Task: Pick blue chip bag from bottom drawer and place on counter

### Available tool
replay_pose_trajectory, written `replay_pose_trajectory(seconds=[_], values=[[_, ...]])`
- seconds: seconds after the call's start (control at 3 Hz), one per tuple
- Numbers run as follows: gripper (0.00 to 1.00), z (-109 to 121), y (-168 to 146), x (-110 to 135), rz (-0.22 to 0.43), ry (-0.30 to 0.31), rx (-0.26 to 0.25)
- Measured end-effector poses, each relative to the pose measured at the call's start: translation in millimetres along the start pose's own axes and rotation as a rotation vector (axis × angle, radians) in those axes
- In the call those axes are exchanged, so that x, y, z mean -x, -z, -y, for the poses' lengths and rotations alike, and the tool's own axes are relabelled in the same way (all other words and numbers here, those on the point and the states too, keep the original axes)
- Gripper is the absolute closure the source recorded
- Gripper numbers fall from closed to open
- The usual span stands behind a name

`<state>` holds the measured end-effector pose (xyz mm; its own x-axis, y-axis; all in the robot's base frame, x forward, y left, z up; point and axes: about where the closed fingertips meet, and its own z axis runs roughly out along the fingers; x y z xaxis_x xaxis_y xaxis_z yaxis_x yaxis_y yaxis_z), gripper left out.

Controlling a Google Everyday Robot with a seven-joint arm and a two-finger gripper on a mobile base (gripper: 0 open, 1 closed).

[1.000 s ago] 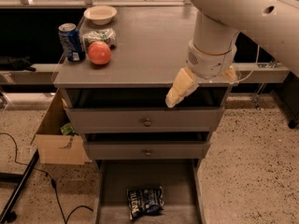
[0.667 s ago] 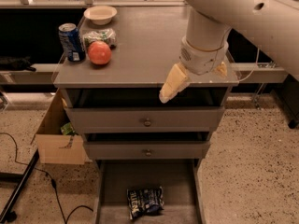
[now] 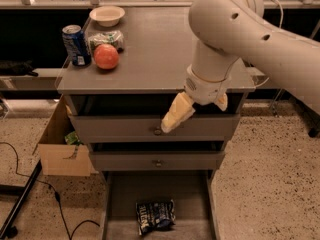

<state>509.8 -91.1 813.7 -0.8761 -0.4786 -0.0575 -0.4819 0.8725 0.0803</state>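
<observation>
The blue chip bag (image 3: pixel 155 215) lies crumpled on the floor of the pulled-out bottom drawer (image 3: pixel 157 186), near its front. My gripper (image 3: pixel 197 109) hangs in front of the cabinet at the level of the top drawer, well above the bag. Its cream fingers (image 3: pixel 177 114) point down and to the left, spread apart, with nothing between them. The grey counter (image 3: pixel 155 49) stretches behind and above the gripper, and my white arm covers its right part.
On the counter's left stand a blue soda can (image 3: pixel 76 45), a red apple (image 3: pixel 106 56), a green-and-white packet (image 3: pixel 106 38) and a pale bowl (image 3: pixel 107 15). A cardboard box (image 3: pixel 62 144) sits on the floor left of the cabinet, with a black cable (image 3: pixel 55 199) beside it.
My arm and gripper have shifted left and slightly lower in front of the top drawer. The bag has not moved.
</observation>
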Motion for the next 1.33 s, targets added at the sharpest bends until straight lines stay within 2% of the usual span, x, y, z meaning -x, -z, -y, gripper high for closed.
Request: replay_pose_trajectory(seconds=[0.33, 0.67, 1.0, 1.33], values=[[0.00, -15, -28, -50, -0.056, -0.025, 0.039], [0.00, -25, -44, -100, -0.113, -0.066, 0.052], [0.00, -25, -49, -131, -0.171, -0.098, 0.034], [0.00, -25, -50, -129, -0.169, -0.098, 0.036]])
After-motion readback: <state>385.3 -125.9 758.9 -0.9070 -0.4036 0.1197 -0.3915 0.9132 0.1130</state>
